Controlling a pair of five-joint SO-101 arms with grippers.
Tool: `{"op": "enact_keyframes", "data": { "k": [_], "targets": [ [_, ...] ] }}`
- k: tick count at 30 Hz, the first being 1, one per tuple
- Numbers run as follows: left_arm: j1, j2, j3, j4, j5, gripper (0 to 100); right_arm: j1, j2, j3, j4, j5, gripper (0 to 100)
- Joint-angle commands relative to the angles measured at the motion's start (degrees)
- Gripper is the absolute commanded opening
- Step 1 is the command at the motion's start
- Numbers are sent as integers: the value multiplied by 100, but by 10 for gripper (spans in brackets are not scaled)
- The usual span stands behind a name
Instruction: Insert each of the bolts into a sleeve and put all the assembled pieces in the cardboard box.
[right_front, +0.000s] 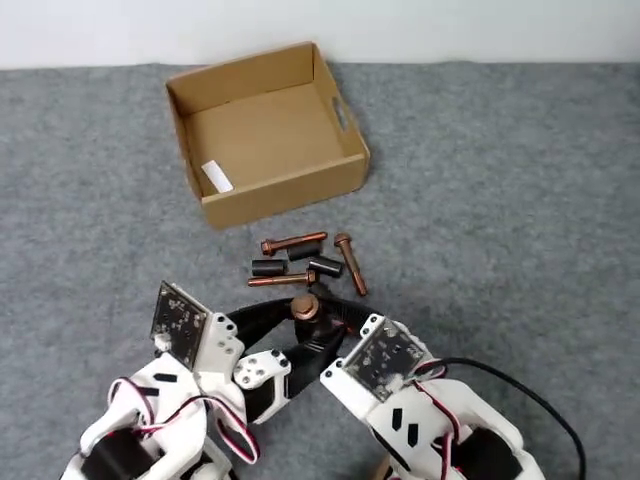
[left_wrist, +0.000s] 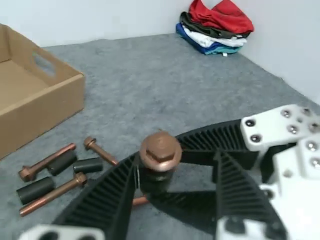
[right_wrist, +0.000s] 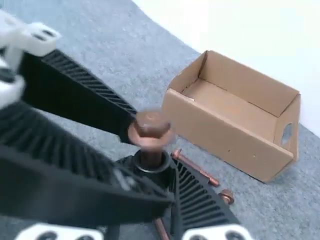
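Both pincers meet near the front of the grey tabletop (right_front: 500, 200), between the 2 arms. The left pincer (left_wrist: 150, 187) is open and the right pincer (right_wrist: 155, 175) is clamped on 1 upright bolt (right_front: 305, 307) whose shank stands in a dark sleeve (right_wrist: 150, 164). Between this piece and the cardboard box (right_front: 290, 195) lie 3 loose bolts (right_front: 293, 242) (right_front: 282, 280) (right_front: 350, 262) and 3 loose sleeves (right_front: 268, 268) (right_front: 303, 253) (right_front: 325, 267), clustered together. The box holds no bolts or sleeves. Folded clothes (left_wrist: 215, 25) sit by the wall.
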Motion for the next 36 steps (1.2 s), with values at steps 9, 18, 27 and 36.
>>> {"op": "enact_keyframes", "data": {
  "k": [9,18,27,36],
  "targets": [
    [-1204,176,-848,369,-79,224,1103,-22,-325,-22,-914,9],
    [-3165,176,-444,730,-105,17,1393,2097,-1371,-75,-1653,9],
    [-4563,176,1771,-738,-1864,5,1789,4980,-3156,-1051,-2110,9],
    [-4536,185,3134,-1741,-2391,6,2299,7626,-4949,-2457,-2092,9]
  ]
}}
